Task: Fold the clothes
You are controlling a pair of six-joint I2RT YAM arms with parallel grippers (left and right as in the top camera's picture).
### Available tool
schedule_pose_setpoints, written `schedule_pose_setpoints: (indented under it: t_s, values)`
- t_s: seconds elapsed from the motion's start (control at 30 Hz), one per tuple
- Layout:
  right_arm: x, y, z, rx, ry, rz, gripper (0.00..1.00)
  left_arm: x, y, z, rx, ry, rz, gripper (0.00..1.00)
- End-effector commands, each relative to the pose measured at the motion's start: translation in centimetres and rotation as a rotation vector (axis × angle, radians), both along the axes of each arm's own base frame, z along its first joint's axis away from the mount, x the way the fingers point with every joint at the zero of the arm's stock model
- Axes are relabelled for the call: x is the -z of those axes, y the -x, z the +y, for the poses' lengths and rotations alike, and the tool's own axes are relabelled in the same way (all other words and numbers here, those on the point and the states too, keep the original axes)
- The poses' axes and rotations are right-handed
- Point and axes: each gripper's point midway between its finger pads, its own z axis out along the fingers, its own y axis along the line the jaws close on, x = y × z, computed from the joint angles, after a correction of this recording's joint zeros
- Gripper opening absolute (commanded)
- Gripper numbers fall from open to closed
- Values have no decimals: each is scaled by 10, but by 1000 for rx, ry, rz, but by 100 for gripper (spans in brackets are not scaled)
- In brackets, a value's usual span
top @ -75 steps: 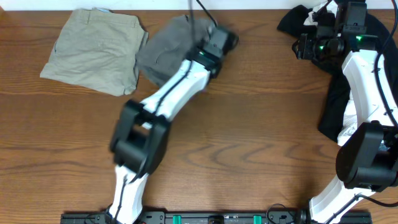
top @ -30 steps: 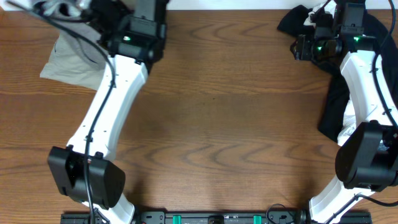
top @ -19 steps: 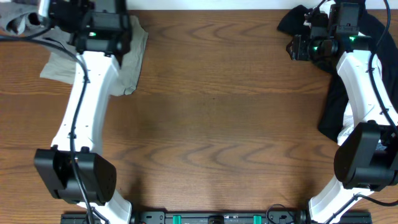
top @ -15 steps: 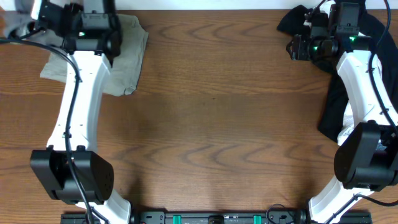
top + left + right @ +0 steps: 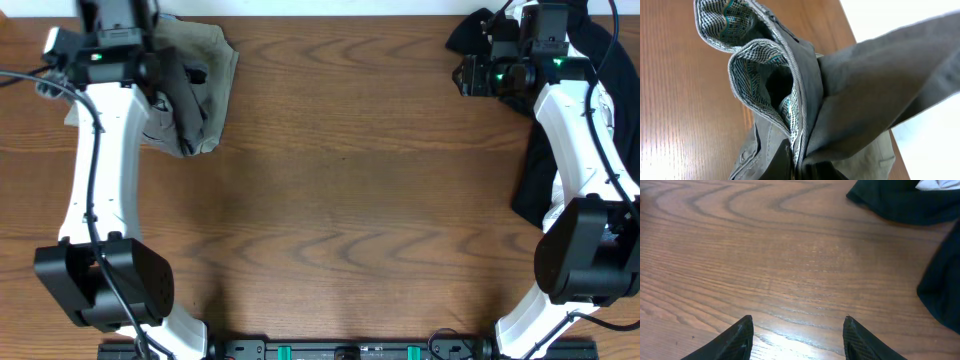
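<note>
Grey shorts [image 5: 186, 95] draped far-to-near over the table, pinched in closed left end effector [image 5: 797, 167], right end effector [image 5: 797, 332] half open, empty

You see a wood-grain table [image 5: 790, 255] beneath and ahead of the right gripper [image 5: 797, 330], and a black rail [image 5: 340, 350] well apart from it at the table's edge.

Our left arm [image 5: 93, 165] and right arm [image 5: 575, 125] wear white shells with black joints [image 5: 100, 288]. A green light [image 5: 497, 75] glows behind our right hand [image 5: 797, 322], whose fingers [image 5: 734, 341] are black, pointed wedges.
</note>
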Motion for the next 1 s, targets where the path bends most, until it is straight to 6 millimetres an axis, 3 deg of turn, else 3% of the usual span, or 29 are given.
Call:
schedule_pose_setpoints:
  t_s: [0.0, 0.2, 0.43, 0.57, 0.87, 0.9, 0.97]
  values:
    - [4, 1, 11, -20, -5, 6, 56, -9, 4, 4, -47, 99, -75, 6]
    - [2, -2, 23, -44, -6, -12, 56, 8, -1, 5, -125, 150, -96, 6]
    - [2, 0, 36, -72, -4, -11, 56, 37, -32, 2, -115, 153, -111, 6]
    - [2, 0, 37, -73, -2, -10, 56, 49, -60, 2, -102, 150, -169, 6]
    - [4, 1, 35, -65, 10, -2, 57, 49, -127, -1, -62, 143, -415, 8]
    - [4, 2, 35, -65, 10, -2, 56, 49, -132, 0, -60, 142, -439, 22]
    - [4, 2, 36, -67, 10, -1, 57, 47, -146, 1, -54, 138, -503, 97]
